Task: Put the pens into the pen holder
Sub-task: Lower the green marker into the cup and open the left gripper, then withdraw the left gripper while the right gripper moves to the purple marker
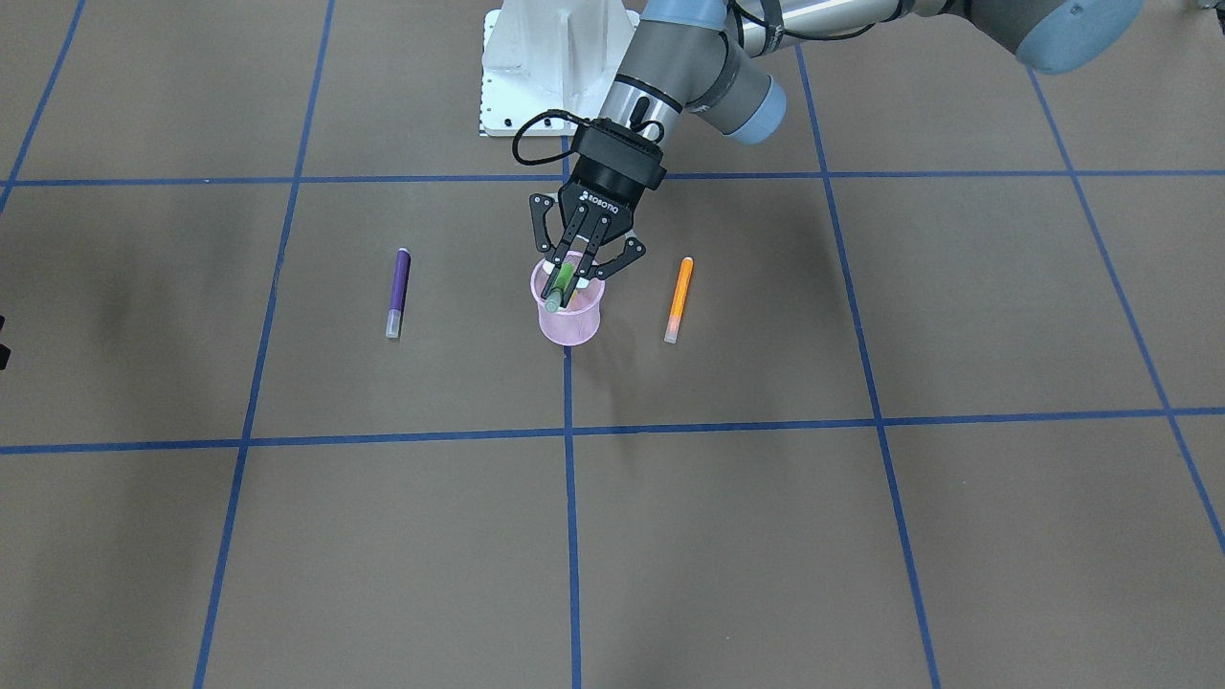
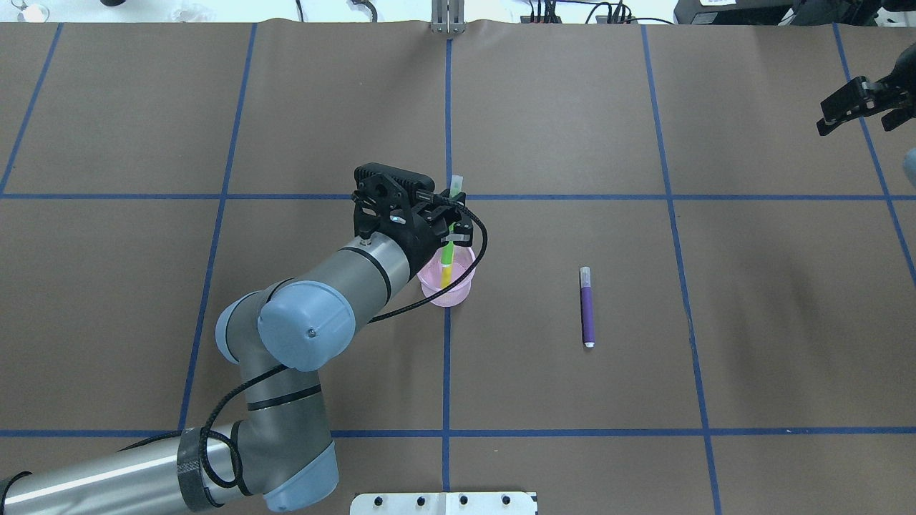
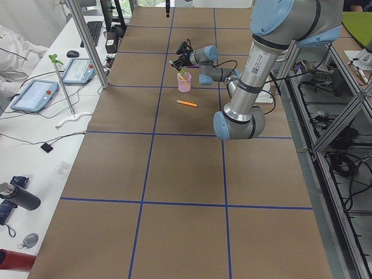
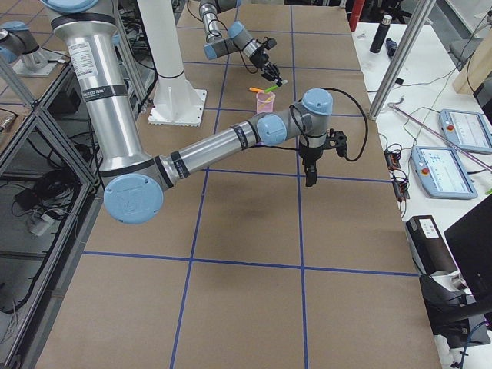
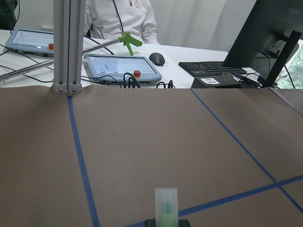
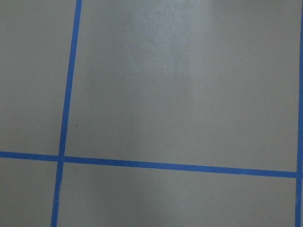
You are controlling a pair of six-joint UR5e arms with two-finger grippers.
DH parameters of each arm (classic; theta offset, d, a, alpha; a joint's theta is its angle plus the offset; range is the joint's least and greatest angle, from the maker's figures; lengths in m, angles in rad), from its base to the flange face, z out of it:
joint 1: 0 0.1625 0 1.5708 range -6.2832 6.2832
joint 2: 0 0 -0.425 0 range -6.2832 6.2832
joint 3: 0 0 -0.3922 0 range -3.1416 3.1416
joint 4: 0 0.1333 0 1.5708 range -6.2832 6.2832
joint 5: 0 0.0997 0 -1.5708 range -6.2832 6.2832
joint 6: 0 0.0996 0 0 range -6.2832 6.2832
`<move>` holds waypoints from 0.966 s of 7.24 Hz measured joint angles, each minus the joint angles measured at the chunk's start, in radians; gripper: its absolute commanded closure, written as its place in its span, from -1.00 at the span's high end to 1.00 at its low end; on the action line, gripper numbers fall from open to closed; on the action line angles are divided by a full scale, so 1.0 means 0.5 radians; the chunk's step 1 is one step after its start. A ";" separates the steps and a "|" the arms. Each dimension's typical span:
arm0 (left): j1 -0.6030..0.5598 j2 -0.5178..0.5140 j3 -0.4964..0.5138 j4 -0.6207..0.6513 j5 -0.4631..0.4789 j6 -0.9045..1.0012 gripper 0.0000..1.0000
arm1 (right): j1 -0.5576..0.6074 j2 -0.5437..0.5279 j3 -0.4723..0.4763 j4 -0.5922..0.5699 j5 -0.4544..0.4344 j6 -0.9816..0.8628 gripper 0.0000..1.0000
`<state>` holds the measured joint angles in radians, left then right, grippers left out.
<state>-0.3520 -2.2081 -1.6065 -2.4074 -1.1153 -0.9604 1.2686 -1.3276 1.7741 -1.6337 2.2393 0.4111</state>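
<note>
one green pen (image 1: 563, 280), clamped in my left fingers (image 1: 590, 247), leans cap-outward, lower end in the cup (image 1: 574, 330) mouth; release likely next.

place: robotics lab | table (image 2: 715, 357): brown cover, blue tape grid (image 2: 447, 393) | frame: aluminium post (image 5: 68, 42) | bench (image 5: 175, 51): teach pendants (image 5: 120, 66), keyboard (image 5: 206, 68), mouse (image 5: 157, 58), monitor (image 5: 274, 33), cables (image 5: 142, 81) | arm base: white bolted plate (image 1: 536, 81) | person (image 5: 120, 19): white top, at bench
</note>
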 measured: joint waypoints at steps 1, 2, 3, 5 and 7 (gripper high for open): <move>0.028 0.001 0.050 -0.079 0.038 0.000 -0.19 | 0.000 0.001 0.005 0.000 -0.001 0.000 1.00; 0.049 0.001 0.089 -0.143 0.068 -0.003 0.25 | 0.001 0.008 0.008 0.000 -0.001 0.001 1.00; 0.060 0.001 0.105 -0.174 0.082 -0.005 0.99 | 0.001 0.020 0.022 0.011 0.000 0.006 1.00; 0.065 -0.003 0.107 -0.192 0.088 -0.017 1.00 | 0.001 0.040 0.054 0.138 0.002 0.122 1.00; 0.060 0.001 0.035 -0.181 0.064 -0.015 1.00 | 0.000 0.042 0.062 0.347 0.005 0.237 1.00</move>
<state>-0.3218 -2.2078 -1.5891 -2.4979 -1.0832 -0.9680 1.2688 -1.3063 1.8051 -1.4601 2.2417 0.5298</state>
